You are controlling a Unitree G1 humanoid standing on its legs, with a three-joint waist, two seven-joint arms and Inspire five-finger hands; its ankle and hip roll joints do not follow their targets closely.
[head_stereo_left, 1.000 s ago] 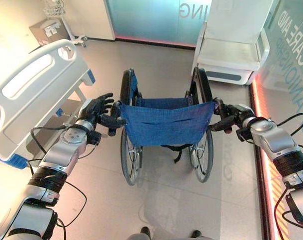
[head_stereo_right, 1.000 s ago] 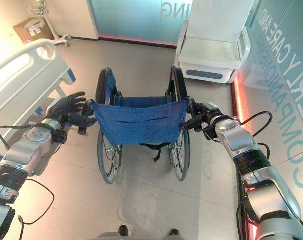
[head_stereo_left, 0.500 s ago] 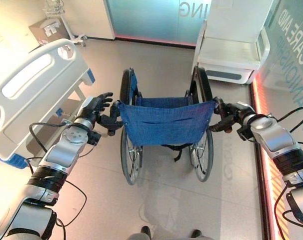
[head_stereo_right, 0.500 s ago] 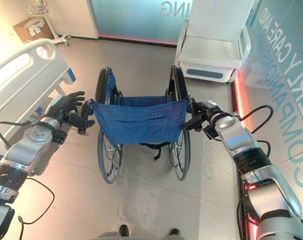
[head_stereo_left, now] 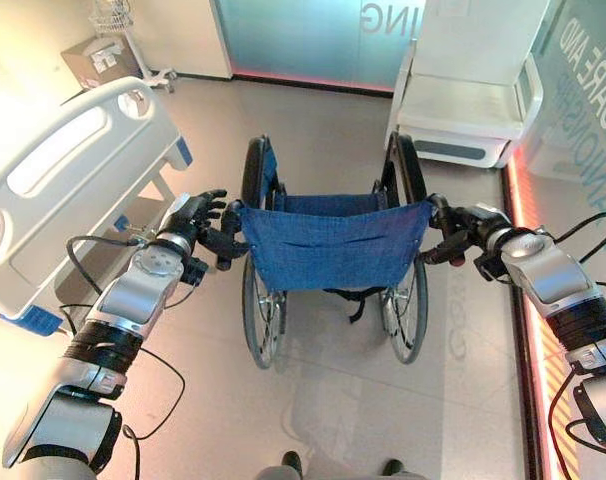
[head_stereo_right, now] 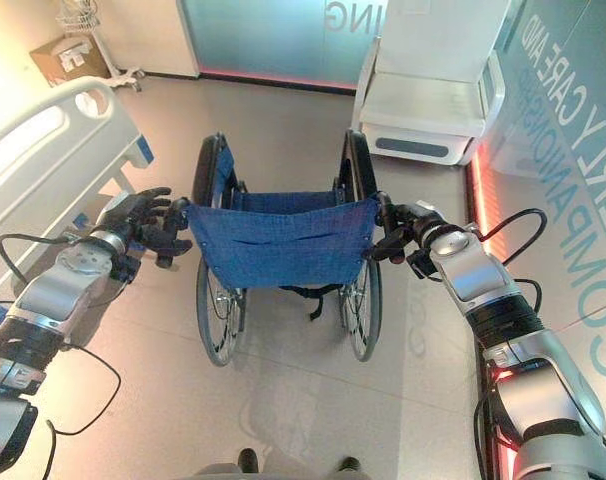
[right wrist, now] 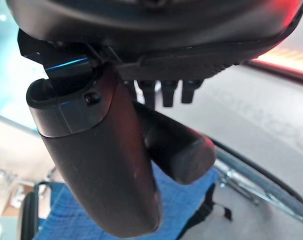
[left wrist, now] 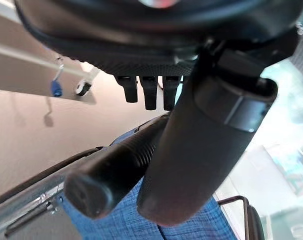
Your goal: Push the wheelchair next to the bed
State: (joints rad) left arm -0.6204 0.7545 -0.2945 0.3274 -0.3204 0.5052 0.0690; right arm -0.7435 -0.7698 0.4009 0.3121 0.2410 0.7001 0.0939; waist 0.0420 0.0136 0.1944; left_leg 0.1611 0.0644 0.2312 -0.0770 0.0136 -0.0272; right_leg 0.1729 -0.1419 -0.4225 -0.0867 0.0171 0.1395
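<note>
Fingers (head_stereo_left: 211, 199) of our left hand (head_stereo_left: 191, 215) stand nearly straight just short of the left push handle (left wrist: 109, 180), thumb beneath it, so we have no grip there. Our right hand (head_stereo_left: 461, 232) is open at the right handle (right wrist: 177, 147). Between our arms at 12 o'clock stands the wheelchair (head_stereo_left: 330, 243); the bed (head_stereo_left: 58, 180) lies at 10 o'clock, apart from it.

The left hand (head_stereo_left: 190, 222) has been drawn in slightly against the wheelchair (head_stereo_left: 328, 245) push handle (left wrist: 111, 175), apparently without closing.
</note>
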